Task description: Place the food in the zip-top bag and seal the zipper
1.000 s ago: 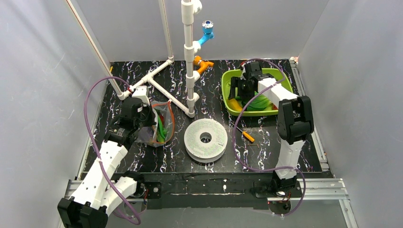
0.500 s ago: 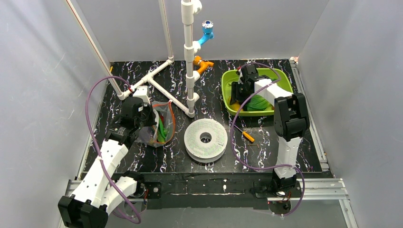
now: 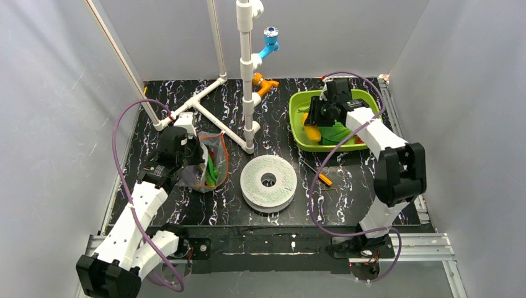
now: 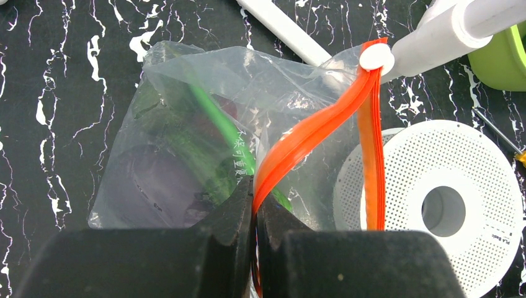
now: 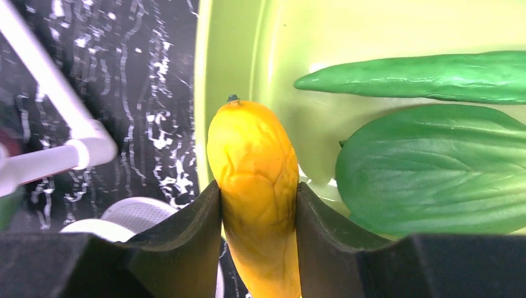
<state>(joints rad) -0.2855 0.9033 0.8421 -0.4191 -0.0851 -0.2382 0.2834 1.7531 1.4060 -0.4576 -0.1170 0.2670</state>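
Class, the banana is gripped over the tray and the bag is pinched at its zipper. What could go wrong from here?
The right fingers clamp the smooth, tapering banana; it might slip in transit.
The left fingers pinch only one side of the zipper, so the floppy bag may sag shut or tug free.
The white pipe stands between tray and bag; the banana could strike it.

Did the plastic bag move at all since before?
No. The bag sits in the same spot, just left of the white spool, pinched by the left gripper.
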